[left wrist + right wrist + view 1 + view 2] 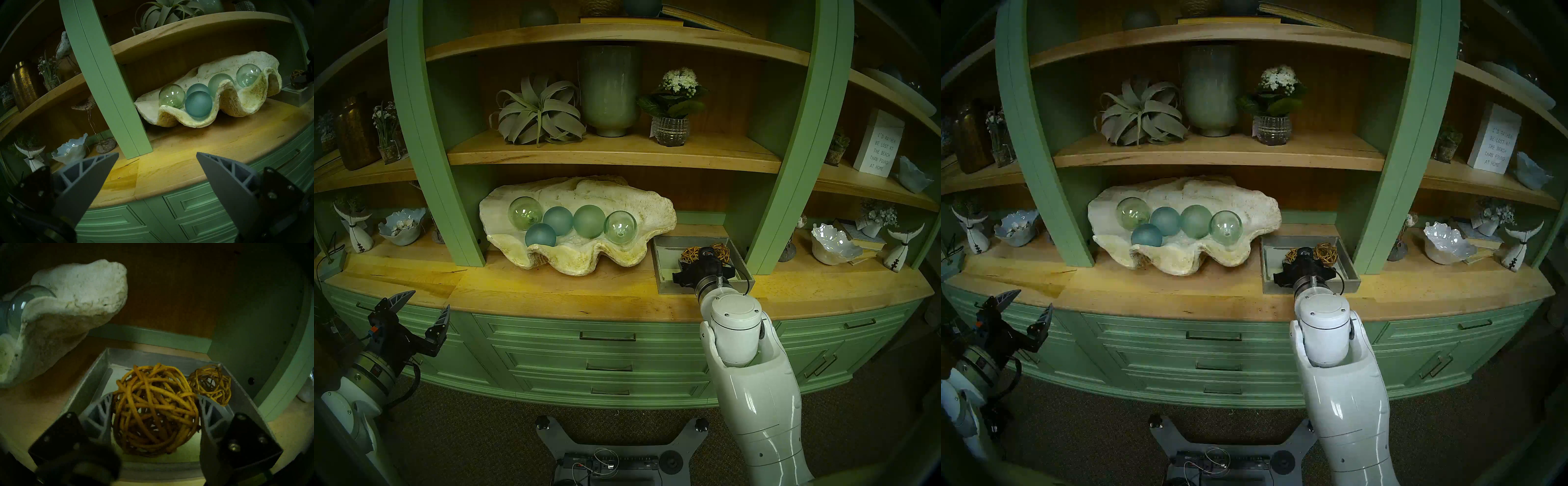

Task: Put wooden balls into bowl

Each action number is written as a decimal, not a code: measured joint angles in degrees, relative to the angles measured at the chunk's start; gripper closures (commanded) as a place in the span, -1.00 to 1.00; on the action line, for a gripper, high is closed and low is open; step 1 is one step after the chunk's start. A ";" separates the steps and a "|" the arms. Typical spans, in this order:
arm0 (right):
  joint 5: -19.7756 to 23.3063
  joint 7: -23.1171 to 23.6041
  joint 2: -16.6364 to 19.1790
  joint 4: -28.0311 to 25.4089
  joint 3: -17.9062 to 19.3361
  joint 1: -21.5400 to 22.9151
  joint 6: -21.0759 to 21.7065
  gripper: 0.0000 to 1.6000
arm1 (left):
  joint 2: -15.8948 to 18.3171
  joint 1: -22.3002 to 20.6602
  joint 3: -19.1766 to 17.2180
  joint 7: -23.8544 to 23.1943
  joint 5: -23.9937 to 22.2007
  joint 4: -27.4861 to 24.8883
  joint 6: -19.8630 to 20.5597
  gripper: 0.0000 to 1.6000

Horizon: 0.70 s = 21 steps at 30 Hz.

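Two brown woven wooden balls lie in a square grey tray (663, 271) to the right of the bowl. My right gripper (154, 394) is shut on the nearer, left ball (154, 411) inside the tray, with its fingers bent around the ball's sides. The second ball (210, 383) sits behind it in the tray's far right corner. In the head view the wrist hides most of the held ball (690, 253); the other ball (723, 251) shows beside it. The big cream clam-shell bowl (585, 263) holds several glass balls. My left gripper (430, 299) is open and empty, low at the left.
The bowl (76, 293) stands just left of the tray (102, 366). A green cabinet post (768, 217) rises close to the tray's right side, and a shelf hangs low above it. Small white jagged bowls (834, 242) and whale-tail figures stand in the side bays.
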 measured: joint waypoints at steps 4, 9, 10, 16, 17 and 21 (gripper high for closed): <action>-1.14 -1.10 1.02 -1.75 -0.12 -1.83 -3.11 1.00 | 0.00 0.00 0.00 -0.01 0.00 0.00 0.00 -1.00; -2.67 -2.51 2.12 -3.50 -0.52 -3.66 -6.96 1.00 | 0.00 0.00 0.00 -0.01 0.00 0.00 0.00 -1.00; -2.83 -2.69 2.25 -3.69 -0.59 -3.86 -7.46 1.00 | 0.00 0.00 0.00 -0.01 0.00 0.00 0.00 -1.00; -3.64 -4.10 3.11 -4.47 -1.32 -5.03 -12.37 1.00 | 0.00 0.00 0.00 -0.01 0.00 0.00 0.00 -1.00; -3.68 -4.21 3.21 -4.49 -1.41 -5.05 -12.97 1.00 | 0.00 0.00 0.00 -0.02 0.00 0.00 0.00 -1.00; -3.75 -4.51 4.09 -4.62 -2.04 -4.97 -16.68 1.00 | 0.00 0.00 0.00 -0.02 0.00 0.00 0.00 -1.00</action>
